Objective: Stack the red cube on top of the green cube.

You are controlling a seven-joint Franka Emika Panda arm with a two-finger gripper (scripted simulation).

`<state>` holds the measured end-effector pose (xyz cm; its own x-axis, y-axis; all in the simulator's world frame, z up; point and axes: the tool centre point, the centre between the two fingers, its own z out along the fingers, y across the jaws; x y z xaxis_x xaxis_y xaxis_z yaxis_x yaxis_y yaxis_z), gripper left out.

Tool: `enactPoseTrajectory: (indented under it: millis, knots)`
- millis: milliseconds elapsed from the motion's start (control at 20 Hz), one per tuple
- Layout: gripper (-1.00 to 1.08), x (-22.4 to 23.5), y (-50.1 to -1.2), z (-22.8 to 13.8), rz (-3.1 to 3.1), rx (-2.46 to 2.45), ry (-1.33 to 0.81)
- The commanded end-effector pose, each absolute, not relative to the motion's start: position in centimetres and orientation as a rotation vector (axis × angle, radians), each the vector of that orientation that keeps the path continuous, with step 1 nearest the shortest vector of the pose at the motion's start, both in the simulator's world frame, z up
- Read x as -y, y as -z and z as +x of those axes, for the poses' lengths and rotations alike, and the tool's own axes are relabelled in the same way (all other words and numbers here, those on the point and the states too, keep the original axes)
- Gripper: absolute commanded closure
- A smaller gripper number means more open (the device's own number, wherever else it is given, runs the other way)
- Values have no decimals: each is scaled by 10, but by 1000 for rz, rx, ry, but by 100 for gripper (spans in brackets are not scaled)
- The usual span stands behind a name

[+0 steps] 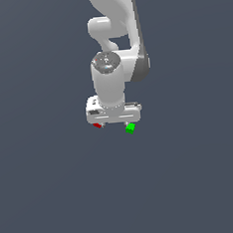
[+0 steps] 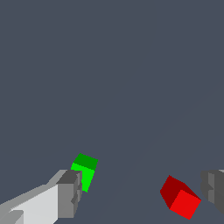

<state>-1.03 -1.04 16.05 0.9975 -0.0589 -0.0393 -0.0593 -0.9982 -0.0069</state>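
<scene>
In the exterior view, the red cube [image 1: 97, 125] is lying on the grey floor [image 1: 50, 194] at about eight o'clock from the white arm's [image 1: 112, 34] wrist, mostly hidden under the hand, while the green cube [image 1: 130, 128] is sitting at about five o'clock, apart from it. The gripper [image 2: 142, 192] is hanging over them with its fingers [image 2: 69, 192] spread wide, pinching nothing; in the wrist view both cubes are lying between the fingers, neither touched.
</scene>
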Motion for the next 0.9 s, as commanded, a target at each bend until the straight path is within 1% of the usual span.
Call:
enactPoseTrajectory:
  millis: [0,450,850]
  knots:
    - [-92,10,-160,-10,-3132,-93,-61]
    - [-92,25,-150,-22,-3129,-185,-54]
    - [-92,60,-123,-58,-3108,-425,-35]
